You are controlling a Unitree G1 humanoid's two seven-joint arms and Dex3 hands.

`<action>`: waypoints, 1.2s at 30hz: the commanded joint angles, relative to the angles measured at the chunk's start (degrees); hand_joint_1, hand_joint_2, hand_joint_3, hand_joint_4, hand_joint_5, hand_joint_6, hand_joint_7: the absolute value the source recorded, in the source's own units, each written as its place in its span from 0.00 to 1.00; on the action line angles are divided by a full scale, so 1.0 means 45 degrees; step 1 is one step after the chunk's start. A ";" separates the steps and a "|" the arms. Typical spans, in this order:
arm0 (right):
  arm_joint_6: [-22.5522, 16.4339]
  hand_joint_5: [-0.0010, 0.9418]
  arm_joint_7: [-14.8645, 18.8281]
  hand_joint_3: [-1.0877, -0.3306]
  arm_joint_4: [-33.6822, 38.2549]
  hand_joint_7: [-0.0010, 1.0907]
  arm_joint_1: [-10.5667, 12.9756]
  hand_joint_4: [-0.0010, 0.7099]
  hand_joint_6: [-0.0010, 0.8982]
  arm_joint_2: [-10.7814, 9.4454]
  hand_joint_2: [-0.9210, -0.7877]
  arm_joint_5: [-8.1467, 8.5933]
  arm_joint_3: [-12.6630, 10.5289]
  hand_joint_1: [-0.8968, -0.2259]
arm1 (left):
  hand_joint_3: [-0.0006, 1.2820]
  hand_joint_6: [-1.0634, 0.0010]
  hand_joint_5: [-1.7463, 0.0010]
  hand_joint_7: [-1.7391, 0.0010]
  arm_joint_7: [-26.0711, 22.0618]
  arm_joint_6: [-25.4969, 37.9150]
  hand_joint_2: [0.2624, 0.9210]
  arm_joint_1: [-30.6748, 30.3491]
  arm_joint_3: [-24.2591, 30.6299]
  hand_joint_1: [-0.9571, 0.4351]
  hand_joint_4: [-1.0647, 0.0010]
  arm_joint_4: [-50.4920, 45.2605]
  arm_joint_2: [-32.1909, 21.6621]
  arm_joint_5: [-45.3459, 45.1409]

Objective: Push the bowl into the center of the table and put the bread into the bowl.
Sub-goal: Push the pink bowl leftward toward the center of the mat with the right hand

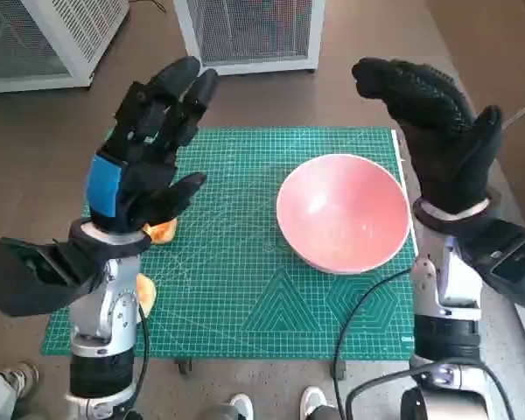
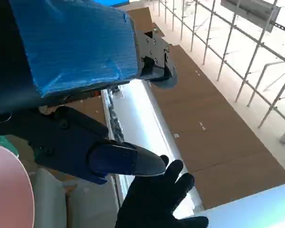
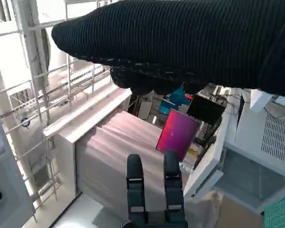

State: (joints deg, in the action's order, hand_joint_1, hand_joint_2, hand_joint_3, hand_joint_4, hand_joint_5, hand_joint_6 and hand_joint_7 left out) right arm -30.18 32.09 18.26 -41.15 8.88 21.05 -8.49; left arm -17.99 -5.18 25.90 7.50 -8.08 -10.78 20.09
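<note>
My right hand point(image 1: 437, 131) wears a matt, ribbed black knit, my left hand point(image 1: 144, 162) is hard black plastic under smooth blue tape, the pink bowl point(image 1: 343, 213) looks smooth with a soft sheen, and the green mat point(image 1: 236, 289) is matt, printed with fine lines.

The pink bowl point(image 1: 343, 213) sits on the right half of the green cutting mat point(image 1: 236, 289), close to its right edge. Bare mat lies open to the bowl's left, across the middle. The bread point(image 1: 162, 231) lies at the mat's left edge, half hidden under the left hand point(image 1: 144, 157). The right hand point(image 1: 437, 122) hovers just beyond the bowl's right rim, apart from it
</note>
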 commanded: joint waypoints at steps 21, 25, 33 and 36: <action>0.0156 0.00 0.0113 0.65 0.0135 0.00 0.0266 0.32 0.34 0.0025 0.00 0.0095 0.0009 0.35 | 0.15 0.83 1.00 0.73 0.0115 -0.0084 1.00 -0.0067 0.0011 0.25 0.74 -0.0161 0.0034 -0.0139; 0.0118 0.00 0.0157 0.65 0.0252 0.00 0.0228 0.32 0.34 -0.0011 0.00 0.0137 0.0007 0.35 | 0.15 0.83 1.00 0.73 0.0116 -0.0098 1.00 -0.0015 0.0033 0.25 0.74 -0.0093 -0.0003 -0.0136; 0.0064 0.00 0.0164 0.65 0.0238 0.00 0.0304 0.32 0.34 -0.0089 0.00 0.0139 0.0037 0.35 | 0.15 0.82 1.00 0.73 0.0028 -0.0060 1.00 0.0142 0.0077 0.25 0.73 -0.0024 -0.0076 -0.0035; -0.0010 0.00 0.0221 0.65 0.0356 0.00 0.0326 0.32 0.34 -0.0048 0.00 0.0176 -0.0030 0.35 | 0.15 0.82 1.00 0.73 0.0010 -0.0030 1.00 0.0236 0.0074 0.24 0.73 -0.0002 -0.0121 -0.0047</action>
State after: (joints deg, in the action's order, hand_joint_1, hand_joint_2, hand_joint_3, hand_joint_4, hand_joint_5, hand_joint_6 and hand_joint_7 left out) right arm -30.17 32.39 18.78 -41.14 8.72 21.38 -8.53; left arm -17.67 -5.24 25.93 7.54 -7.99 -10.90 19.98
